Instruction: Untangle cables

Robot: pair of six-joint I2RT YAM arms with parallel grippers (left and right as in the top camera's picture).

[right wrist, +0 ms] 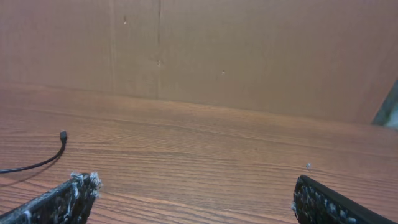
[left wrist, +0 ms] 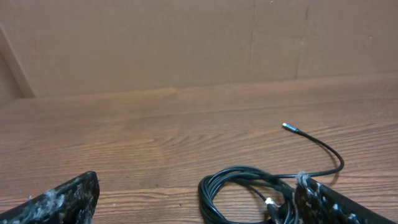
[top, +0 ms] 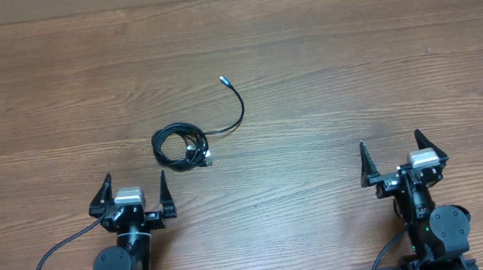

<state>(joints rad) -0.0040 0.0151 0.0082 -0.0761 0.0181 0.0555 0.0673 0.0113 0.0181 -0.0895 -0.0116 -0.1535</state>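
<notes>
The cables lie as a small tangled black coil on the wooden table, with one loose end curving up to a silver plug tip. In the left wrist view the coil sits just ahead of my right-hand finger, and the loose strand ends at its plug. My left gripper stands open just below the coil, not touching it. My right gripper is open far to the right, with nothing between its fingers. The right wrist view catches only a strand's tip at its left edge.
The wooden table spreads bare round the coil. A brown wall stands along the far edge. Thick black arm leads run from the bases at the near edge.
</notes>
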